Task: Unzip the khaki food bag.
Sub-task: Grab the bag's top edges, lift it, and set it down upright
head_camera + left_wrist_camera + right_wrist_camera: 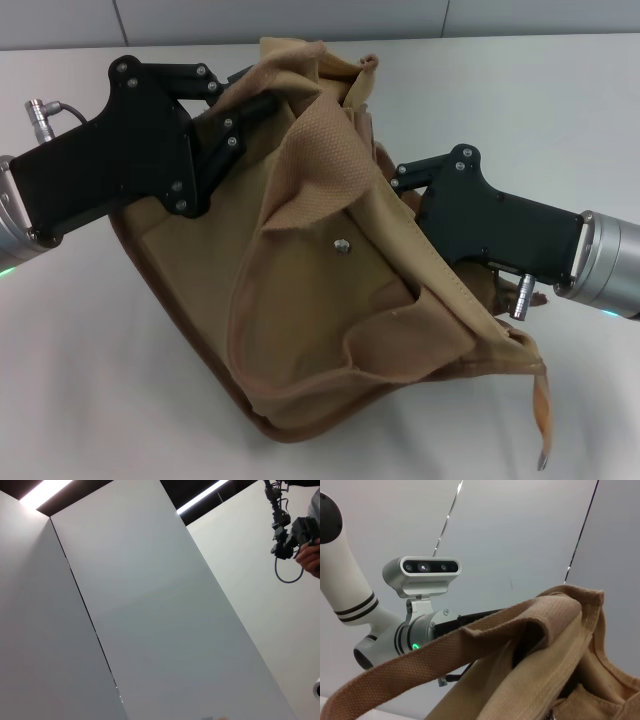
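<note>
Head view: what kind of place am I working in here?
Probably a lab or test room: a plain white table bearing only the khaki food bag, bare white wall panels, and ceiling strip lights.

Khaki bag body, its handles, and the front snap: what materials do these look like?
The khaki food bag: matte tan woven cloth, likely canvas; it creases softly. Handles: coarser ribbed webbing, weave visible. Snap: small, shiny silver, probably metal. The left gripper is at the bag's top, the right gripper at its right side.
</note>
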Tool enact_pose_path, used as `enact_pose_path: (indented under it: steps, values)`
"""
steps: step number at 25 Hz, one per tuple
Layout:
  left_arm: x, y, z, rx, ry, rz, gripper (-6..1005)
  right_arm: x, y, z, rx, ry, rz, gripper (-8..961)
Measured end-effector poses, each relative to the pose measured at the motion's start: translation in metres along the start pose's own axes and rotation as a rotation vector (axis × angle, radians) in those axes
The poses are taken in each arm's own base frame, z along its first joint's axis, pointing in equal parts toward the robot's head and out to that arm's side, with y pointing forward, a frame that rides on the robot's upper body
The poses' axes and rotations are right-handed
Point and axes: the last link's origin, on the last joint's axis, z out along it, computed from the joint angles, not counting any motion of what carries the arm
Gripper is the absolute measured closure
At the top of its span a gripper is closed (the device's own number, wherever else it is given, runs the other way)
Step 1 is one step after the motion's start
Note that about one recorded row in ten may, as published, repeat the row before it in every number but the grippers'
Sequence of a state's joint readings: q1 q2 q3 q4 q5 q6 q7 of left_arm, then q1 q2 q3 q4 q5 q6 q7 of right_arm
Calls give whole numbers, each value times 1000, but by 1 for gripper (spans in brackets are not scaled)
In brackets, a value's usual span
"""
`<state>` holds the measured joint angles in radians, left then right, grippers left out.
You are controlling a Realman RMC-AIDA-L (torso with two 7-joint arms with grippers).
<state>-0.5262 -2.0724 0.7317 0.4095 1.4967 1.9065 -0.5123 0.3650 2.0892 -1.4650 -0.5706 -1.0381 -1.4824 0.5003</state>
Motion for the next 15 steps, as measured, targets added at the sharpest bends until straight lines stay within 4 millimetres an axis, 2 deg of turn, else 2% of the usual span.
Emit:
enact_pose_path:
  steps: [9,11,12,15]
  values:
    - [-1,0,1,2,-1,-2,921,0,8,-14,15,1,12,952]
    - [-1,-1,1,7,-2,0,921,0,19,-30,28,-3,30,952]
    - [-1,-1,1,8,-2,1,921,0,19,-30,28,-3,30,952]
    - [0,-2,2,10,0,4,921,0,28,-50,52,12,34,952]
